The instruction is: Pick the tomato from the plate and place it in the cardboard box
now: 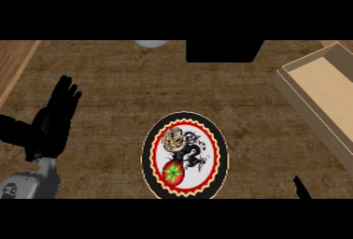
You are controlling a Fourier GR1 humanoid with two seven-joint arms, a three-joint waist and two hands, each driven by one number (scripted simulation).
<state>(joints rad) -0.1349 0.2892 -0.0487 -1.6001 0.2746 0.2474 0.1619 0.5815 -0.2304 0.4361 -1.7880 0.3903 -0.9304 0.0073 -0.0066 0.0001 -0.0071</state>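
Note:
A red tomato (173, 173) with a green star-shaped stem lies on the near part of a round plate (151, 140) that has a black rim, a red zigzag ring and a dragon drawing. The open cardboard box (322, 88) stands at the right edge, slanting away. My left hand (52, 121) rests at the left with its fingers straight and up, well apart from the plate. Of my right hand only a black fingertip (300, 187) shows at the lower right, away from the tomato.
A black block (224, 50) sits at the far edge of the brown counter, with a white rounded object (150, 43) to its left. A lighter wooden strip (15, 63) runs along the far left.

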